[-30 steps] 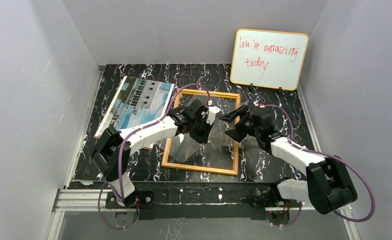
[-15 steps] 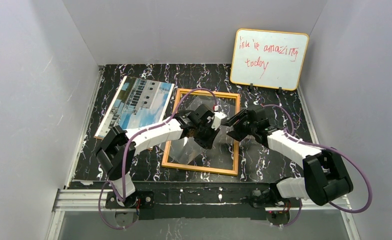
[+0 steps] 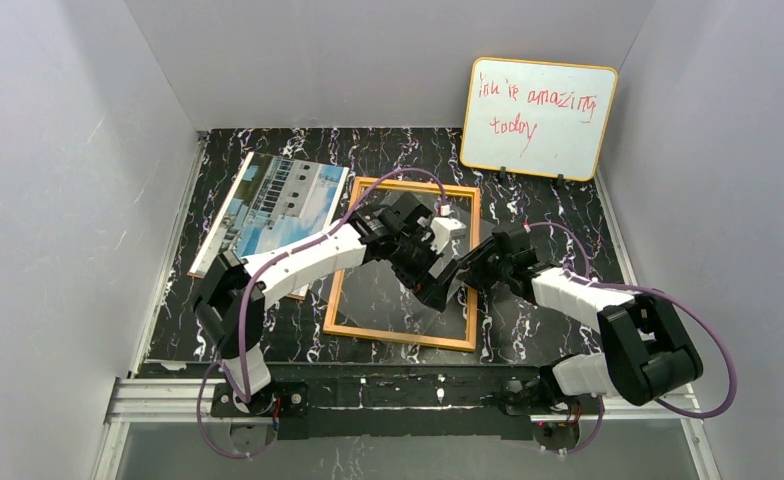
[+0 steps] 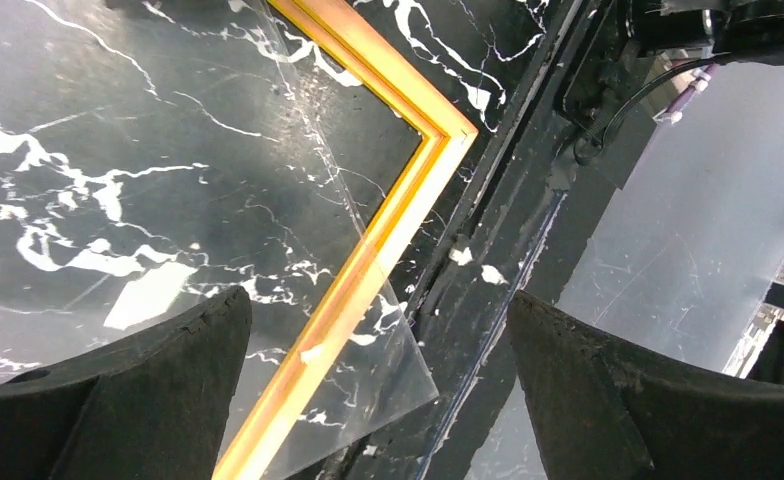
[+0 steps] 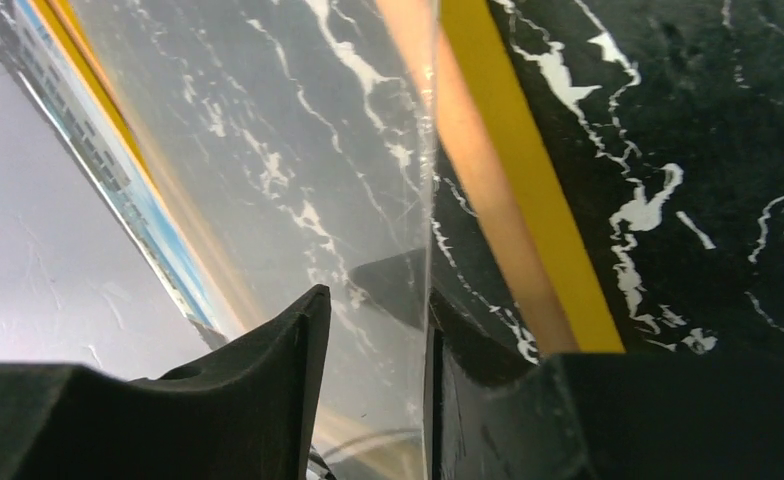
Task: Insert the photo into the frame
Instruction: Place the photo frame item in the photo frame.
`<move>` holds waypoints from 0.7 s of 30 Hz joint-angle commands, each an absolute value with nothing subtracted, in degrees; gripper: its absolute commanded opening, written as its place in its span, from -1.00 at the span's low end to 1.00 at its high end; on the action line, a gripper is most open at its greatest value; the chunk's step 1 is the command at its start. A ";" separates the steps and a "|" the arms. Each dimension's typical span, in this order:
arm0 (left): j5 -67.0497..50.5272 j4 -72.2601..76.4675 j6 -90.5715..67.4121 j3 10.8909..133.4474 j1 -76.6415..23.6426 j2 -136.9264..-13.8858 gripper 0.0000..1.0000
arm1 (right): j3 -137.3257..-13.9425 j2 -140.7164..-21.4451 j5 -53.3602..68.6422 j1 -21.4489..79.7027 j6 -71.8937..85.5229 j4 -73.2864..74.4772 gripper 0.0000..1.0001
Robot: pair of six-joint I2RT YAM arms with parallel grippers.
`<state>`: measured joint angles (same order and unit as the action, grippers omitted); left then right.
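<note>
Photo (image 3: 278, 205) lies face up at the far left, close beside the frame (image 3: 398, 336) at centre. Step in hand looks like freeing the clear pane (image 4: 393, 375). Left gripper (image 4: 376, 300) gapes wide; right gripper (image 5: 373, 300) straddles the pane's edge, clamped or not I cannot tell. Next probably needs a firm pinch

A yellow-edged whiteboard (image 3: 538, 118) with red handwriting stood at the back right, against the pale wall (image 3: 368, 60). Its foot rested on the black, white-veined marble tabletop (image 3: 558, 215). A metal rail (image 3: 168, 398) ran along the near edge
</note>
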<state>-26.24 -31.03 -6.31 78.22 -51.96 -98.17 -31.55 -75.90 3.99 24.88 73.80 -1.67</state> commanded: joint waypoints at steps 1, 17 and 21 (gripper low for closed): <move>-29.77 -40.45 1.23 83.67 -45.14 -94.91 0.95 | -30.02 -77.42 3.53 25.14 74.26 -7.29 -0.13; -10.02 -44.00 27.23 81.69 -17.27 -100.77 0.96 | -39.13 -82.81 25.90 17.92 55.69 -9.09 -0.97; -8.67 -41.97 26.63 80.20 -17.12 -101.25 0.85 | -46.07 -89.24 37.18 16.77 46.70 -3.54 -0.97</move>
